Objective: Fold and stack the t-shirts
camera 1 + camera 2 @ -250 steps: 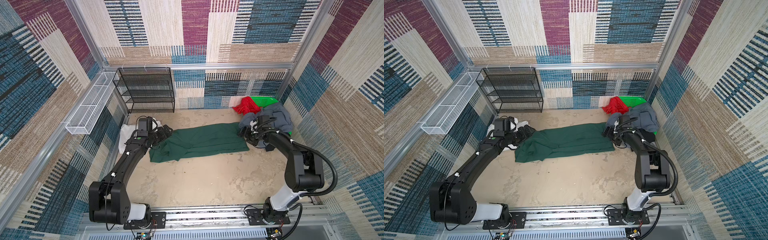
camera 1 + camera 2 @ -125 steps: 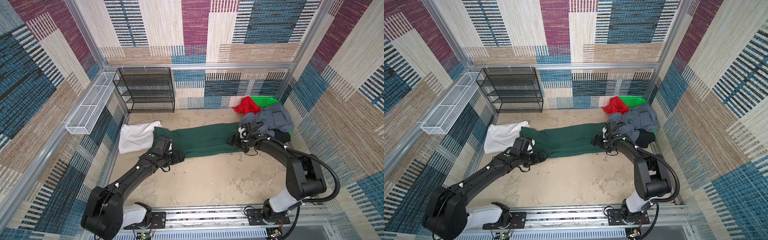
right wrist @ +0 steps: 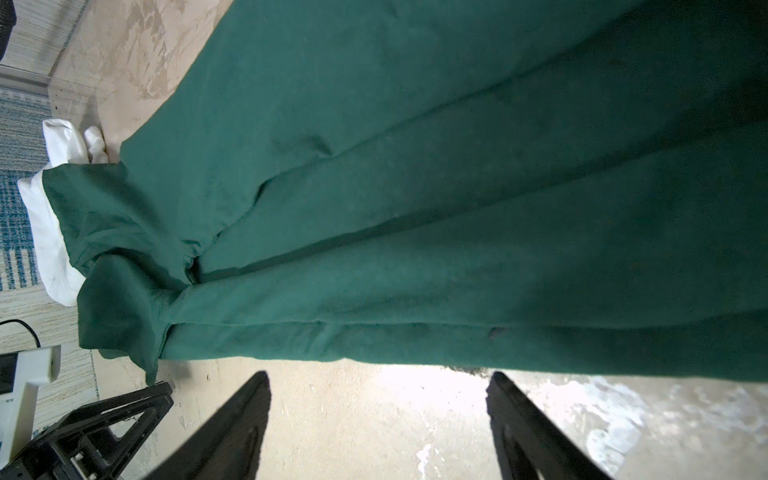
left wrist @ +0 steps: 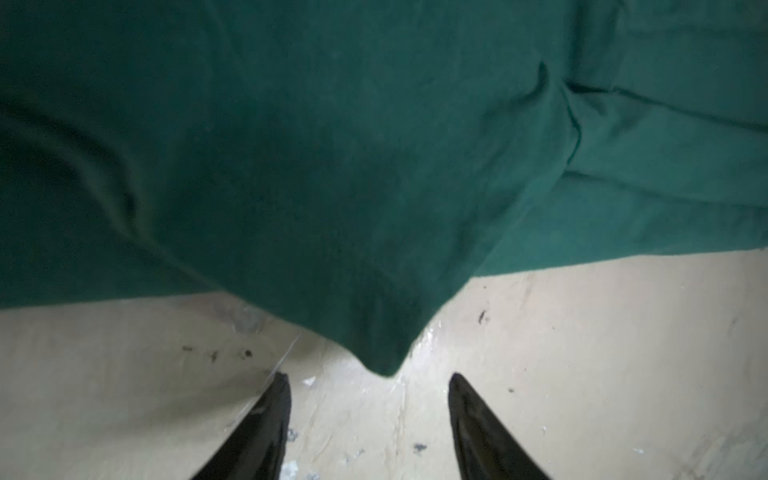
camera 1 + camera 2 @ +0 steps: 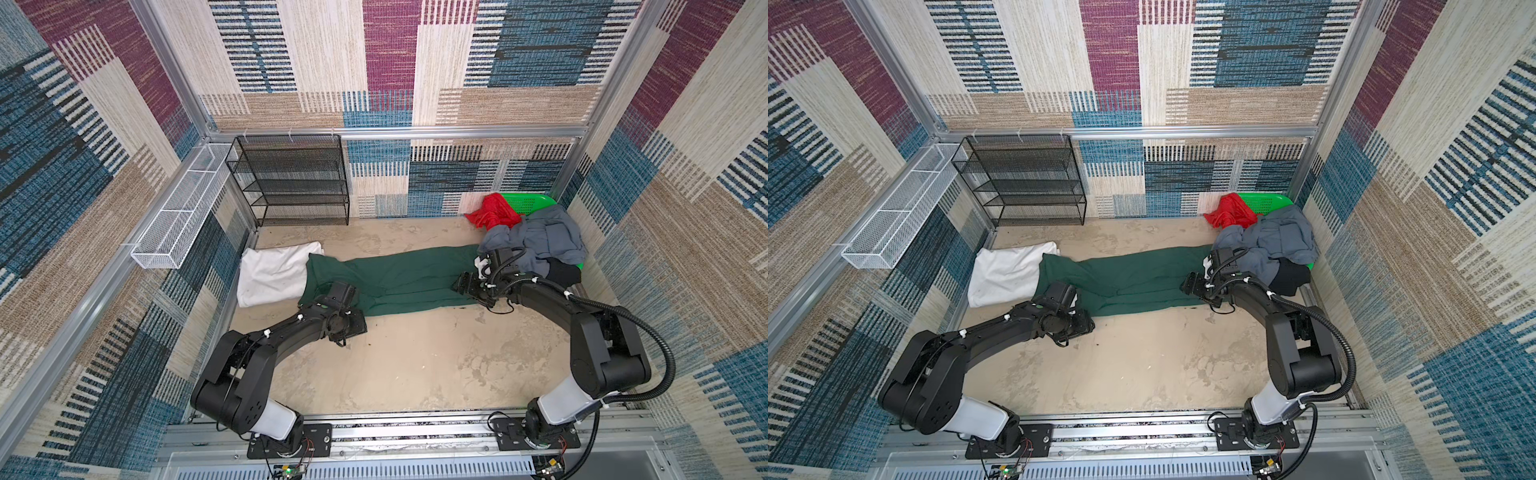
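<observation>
**A:** Change over the last second: the left arm has left the far-left end of the dark green t-shirt (image 5: 399, 274) and come round to its near-left corner. The right arm has dropped to the near edge at the shirt's right end. The white t-shirt (image 5: 274, 274), largely hidden by the left arm then, now shows.

**B:** State of the fingers?

**A:** Left fingers (image 4: 274, 415) are partly apart and hold nothing. The shirt's corner lies just ahead of the tips on the bench (image 5: 415, 365). Right fingers (image 3: 245, 415) are wide apart and empty, tips just short of the near hem.

**B:** Why both at the near edge?

**A:** Judgement: the shirt lies as a long strip across the bench. One grip near each end of that edge should lift it evenly for the next fold. Neither has hold yet.

**B:** Further back?

**A:** The white t-shirt lies flat, touching the green shirt's left end; probably the base of the stack. At the far right, the grey-blue t-shirt (image 5: 540, 237) is heaped with the black t-shirt (image 5: 563, 272) and red t-shirt (image 5: 492, 212) on the green basket (image 5: 528, 203), not yet folded. The grey-blue cloth meets the green shirt's right end and could drag with it.
</observation>
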You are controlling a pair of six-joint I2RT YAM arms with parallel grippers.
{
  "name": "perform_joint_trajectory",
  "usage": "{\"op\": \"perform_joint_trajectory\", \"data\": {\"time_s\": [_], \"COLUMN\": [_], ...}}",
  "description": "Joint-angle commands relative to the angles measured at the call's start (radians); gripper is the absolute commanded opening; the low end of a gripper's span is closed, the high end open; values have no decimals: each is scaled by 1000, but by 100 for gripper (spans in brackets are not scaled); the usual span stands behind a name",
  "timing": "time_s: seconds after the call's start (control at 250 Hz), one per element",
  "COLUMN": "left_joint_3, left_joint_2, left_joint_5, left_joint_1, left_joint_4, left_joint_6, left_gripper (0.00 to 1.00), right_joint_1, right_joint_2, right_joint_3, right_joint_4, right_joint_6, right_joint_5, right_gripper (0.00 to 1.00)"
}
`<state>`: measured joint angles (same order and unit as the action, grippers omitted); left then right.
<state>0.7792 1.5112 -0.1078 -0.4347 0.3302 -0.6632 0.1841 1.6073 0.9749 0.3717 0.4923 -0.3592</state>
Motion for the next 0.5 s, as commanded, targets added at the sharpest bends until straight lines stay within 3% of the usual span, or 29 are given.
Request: {"op": "perform_joint_trajectory", "data": {"time_s": [0.0,0.184,0.236,0.328,0.464,0.496], "left_joint_3": [28,64,82,110,140,146], "left_joint_2": [14,34,48,75,95,91], "left_joint_5": [20,42,41,39,35,36], "left_joint_1": [-1,1,1,0,1,1], "left_joint_4": [-6,10,17,27,55,62], "left_joint_6": [-41,-36,-31,-15,2,3], "left_gripper": [53,43,35,32,3,0], "right_joint_1": [2,2,2,2,2,2], "right_joint_2": [-8,-8,-7,-9,-21,-23], "right_joint_3": [-9,-19,-21,-21,-21,-21], "right_joint_4": [-38,-50,-51,-50,-42,-40], "right_joint_6": [-3,-6,-10,-14,-17,-19], "right_joint_5": [-12,-20,-24,-28,-12,-6], "right_gripper": [83,82,77,73,70,71]}}
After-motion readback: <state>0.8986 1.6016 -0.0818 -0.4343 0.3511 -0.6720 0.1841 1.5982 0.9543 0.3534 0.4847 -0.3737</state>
